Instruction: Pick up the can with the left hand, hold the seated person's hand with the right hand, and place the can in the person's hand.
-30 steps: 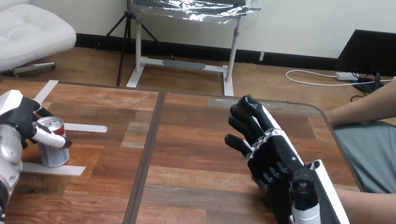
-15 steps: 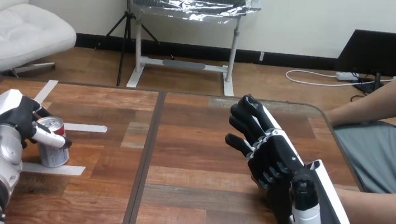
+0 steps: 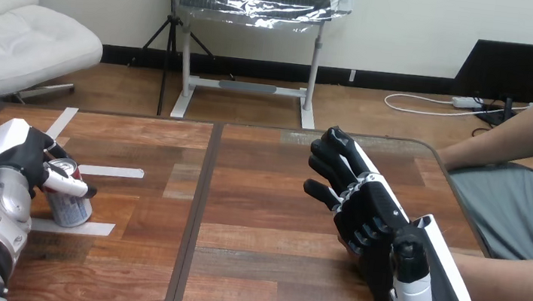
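A small silver can [image 3: 69,204], slightly tilted, is seen near the left edge of a wooden table [image 3: 259,187], grasped round its upper body by the robot's left hand [image 3: 19,153], fingers and thumb curled about it. The right hand [image 3: 383,228] is raised at the table's right, fingers relaxed, nothing held. The can is judged light, thin-walled and smooth (easily dented), best gripped gently mid-body.

In left hand [image 3: 17,152], can [image 3: 69,207] now tilted, top leaning left; was upright before.
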Action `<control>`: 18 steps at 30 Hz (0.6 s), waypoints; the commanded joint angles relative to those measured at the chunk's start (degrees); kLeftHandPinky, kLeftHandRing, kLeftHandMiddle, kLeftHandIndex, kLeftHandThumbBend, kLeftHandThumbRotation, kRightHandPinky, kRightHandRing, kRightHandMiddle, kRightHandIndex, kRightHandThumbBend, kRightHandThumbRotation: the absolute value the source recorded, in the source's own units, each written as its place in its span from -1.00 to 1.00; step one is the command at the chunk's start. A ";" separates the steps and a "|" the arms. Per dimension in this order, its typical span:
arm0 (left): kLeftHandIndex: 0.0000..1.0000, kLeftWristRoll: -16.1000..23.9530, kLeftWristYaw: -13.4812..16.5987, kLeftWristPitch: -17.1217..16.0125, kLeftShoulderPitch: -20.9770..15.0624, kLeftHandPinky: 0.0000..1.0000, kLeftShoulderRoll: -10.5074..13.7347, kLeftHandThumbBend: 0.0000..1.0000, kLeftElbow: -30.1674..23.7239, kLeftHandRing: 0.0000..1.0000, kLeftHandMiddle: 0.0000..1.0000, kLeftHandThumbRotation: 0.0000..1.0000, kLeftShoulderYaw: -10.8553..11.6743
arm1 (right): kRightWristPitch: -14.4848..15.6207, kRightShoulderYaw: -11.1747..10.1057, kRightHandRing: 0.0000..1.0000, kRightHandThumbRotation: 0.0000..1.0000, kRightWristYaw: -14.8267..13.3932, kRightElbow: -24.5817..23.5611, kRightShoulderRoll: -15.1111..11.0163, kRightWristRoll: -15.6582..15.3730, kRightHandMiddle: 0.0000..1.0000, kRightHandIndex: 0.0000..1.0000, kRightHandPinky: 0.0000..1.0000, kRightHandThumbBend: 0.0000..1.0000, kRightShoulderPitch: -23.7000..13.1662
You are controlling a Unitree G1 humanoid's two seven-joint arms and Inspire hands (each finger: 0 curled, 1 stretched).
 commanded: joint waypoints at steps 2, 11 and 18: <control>0.00 0.38 1.94 -1.71 -1.77 -0.20 0.06 0.40 -0.53 -0.05 0.05 -1.00 0.03 | -1.43 -0.38 0.92 1.00 -0.18 -2.37 0.57 0.87 0.90 0.91 0.83 0.53 -2.03; -0.03 0.13 2.44 -2.01 -1.60 -0.22 -0.02 0.47 -0.61 -0.09 0.01 -1.00 0.24 | -1.15 -0.58 0.93 1.00 -0.32 -2.50 0.47 0.88 0.90 0.91 0.83 0.54 -1.99; -0.05 0.03 2.71 -2.14 -1.52 -0.25 -0.06 0.51 -0.66 -0.11 -0.01 -1.00 0.34 | -1.08 -0.75 0.93 1.00 -0.20 -2.42 0.32 1.07 0.91 0.92 0.83 0.54 -2.11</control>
